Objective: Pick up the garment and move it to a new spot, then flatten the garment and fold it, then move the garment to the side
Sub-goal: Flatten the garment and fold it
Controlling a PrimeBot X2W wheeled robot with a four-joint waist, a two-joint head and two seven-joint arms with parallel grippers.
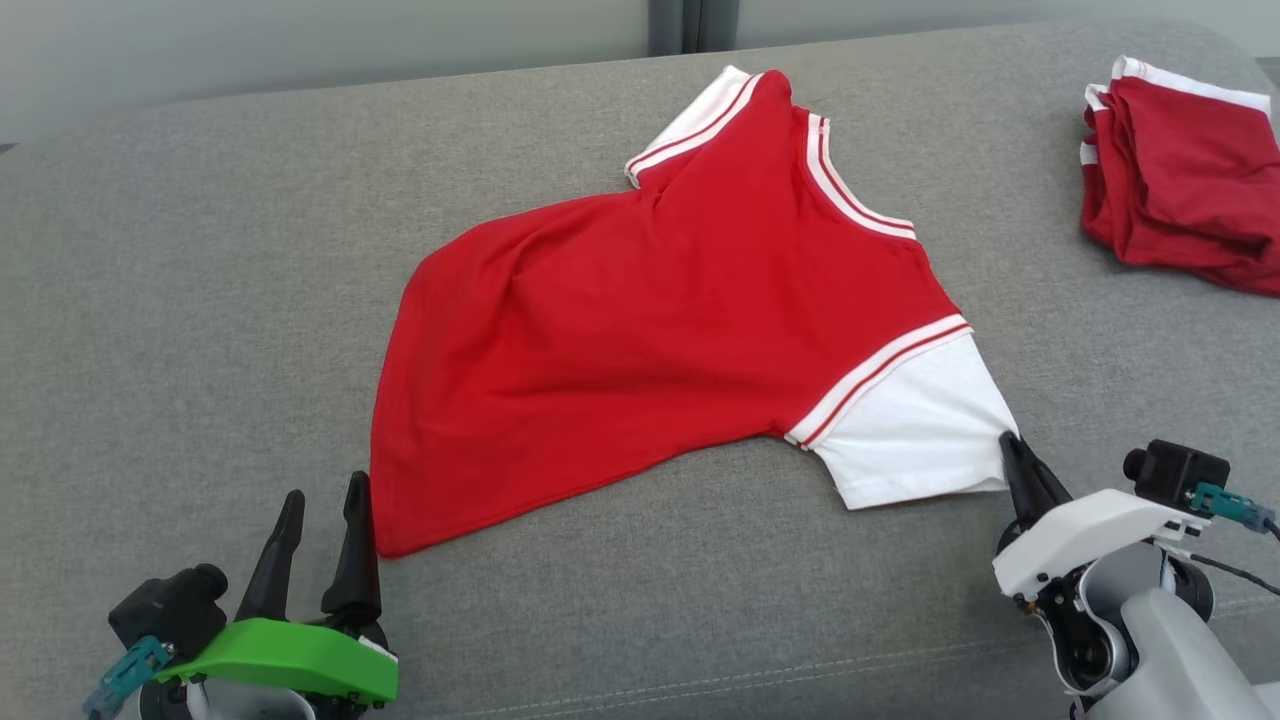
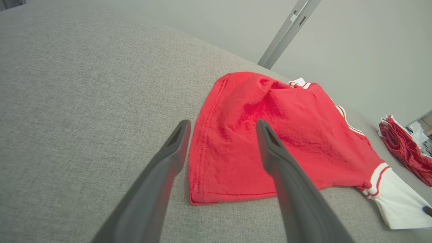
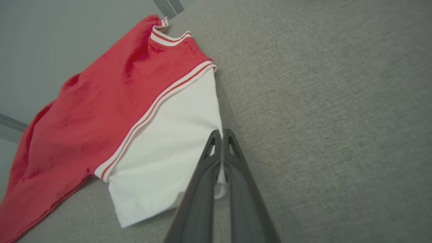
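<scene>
Head view: the garment [image 1: 640, 330], a red knit T-shirt with white sleeves and striped red-and-white trim, lies spread in soft ripples on the middle of a grey woven cushion [image 1: 200, 250]. Its collar [image 1: 850, 190] points far right and its hem [image 1: 385, 450] near left. The left gripper [image 1: 325, 495] stands released at the near left, its dark tapered fingers [image 1: 355, 550] apart, just beside the hem corner. The right gripper [image 1: 1012, 445], at the near right, is pinched on the corner of the near white sleeve [image 1: 920, 430]. A folded pile of red clothes [image 1: 1180, 180] sits at the far right, well apart from the shirt. Bare cushion lies open to the left and along the near edge, where a stitched seam [image 1: 700, 690] runs.

Left wrist view: the double-stitched hem shows between the spread fingers, its corner flat on the coarse weave. A pale wall [image 2: 354, 50] and a grey metal post [image 2: 287, 33] stand beyond the cushion's far edge.

Right wrist view: the two fingers press together with the smooth white sleeve's edge caught between them, and bare grey fabric lies to the sleeve's right
</scene>
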